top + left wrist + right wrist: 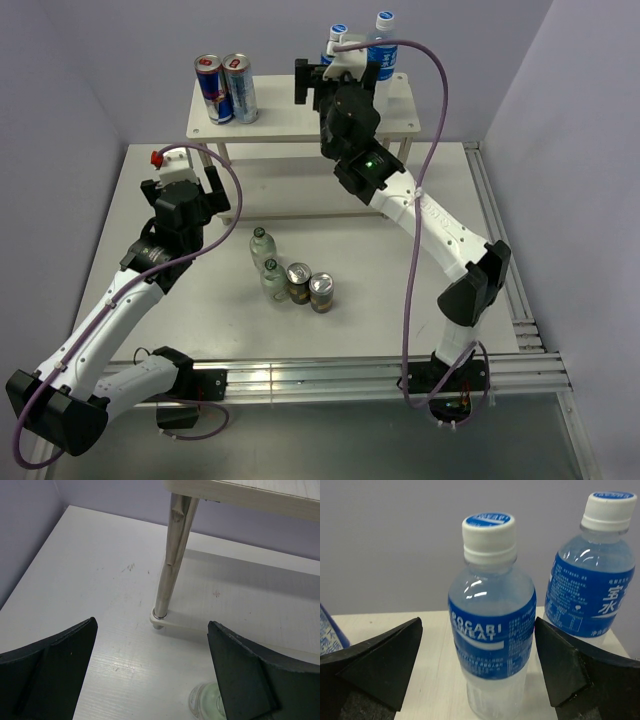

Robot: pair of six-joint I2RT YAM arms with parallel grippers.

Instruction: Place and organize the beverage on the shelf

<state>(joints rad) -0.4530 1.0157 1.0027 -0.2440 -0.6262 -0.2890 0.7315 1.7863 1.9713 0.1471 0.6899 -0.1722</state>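
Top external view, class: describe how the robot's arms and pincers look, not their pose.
Left arm and right arm: white links, black joints, each trailed by a purple cable. The left wrist carries a red knob; the right shows a green light. Left pincer and right pincer: black wedge-shaped fingers.

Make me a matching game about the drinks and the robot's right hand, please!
Things:
1. blue-labelled bottles
2. tall blue-and-silver cans
3. dark cans
4. right gripper

Places or states:
A. on the table, in front of the shelf
B. left end of the shelf top
C. right end of the shelf top
D. open, one finger on each side of a blue-labelled bottle

Pairs: 1-C, 2-B, 3-A, 4-D
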